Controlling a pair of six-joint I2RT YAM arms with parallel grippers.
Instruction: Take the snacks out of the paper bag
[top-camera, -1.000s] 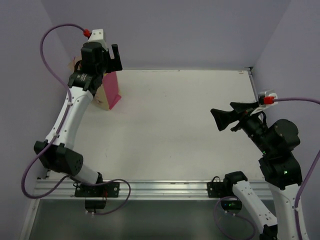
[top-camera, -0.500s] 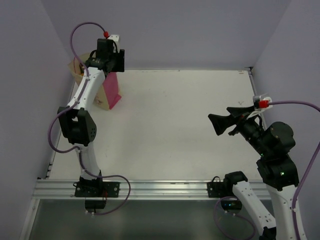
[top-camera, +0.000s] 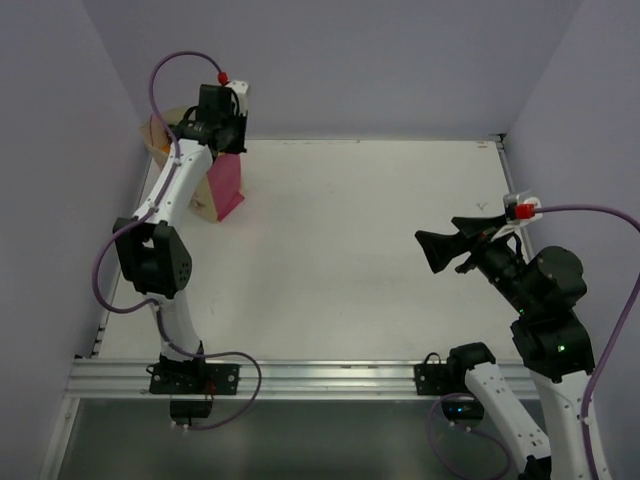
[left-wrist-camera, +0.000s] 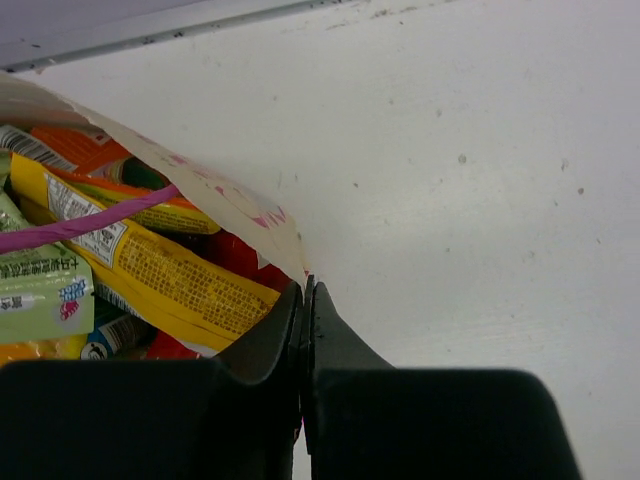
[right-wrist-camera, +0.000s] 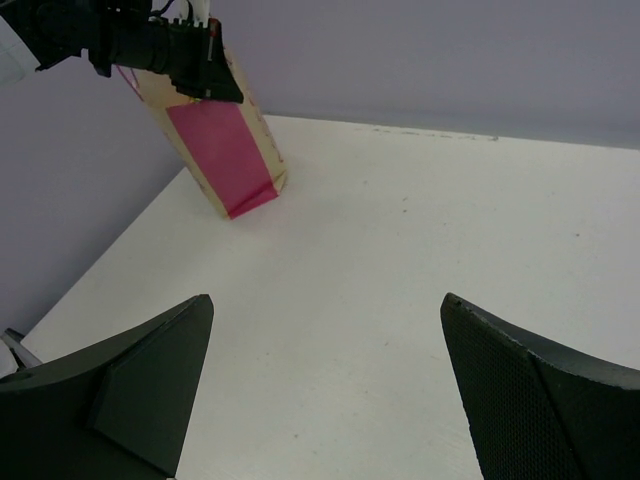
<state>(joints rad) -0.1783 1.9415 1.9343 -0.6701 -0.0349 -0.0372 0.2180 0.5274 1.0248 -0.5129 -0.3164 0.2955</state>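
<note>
At far left of the table, left gripper is fully closed, jaws pressed flat together, pinching the top rim of the bag at its right corner. Paper edge runs straight down into the jaw seam. Left arm is stretched out far, wrist over the bag mouth.

Bag stands in the far-left corner, close to the left wall, leaning a bit, pink side panel facing right and near. Mouth is open to the left wrist view.

Snacks are all inside the bag, packed together: long yellow packet just left of the jaws, red one tucked under the rim beside it, pale green packet at left, orange one farther back. Pink cord handle lies across the top of them. None is in the jaws.

Right gripper hangs above the right side of the table, well apart from the bag, jaws spread wide, holding nothing, pointed left toward the bag.
</note>
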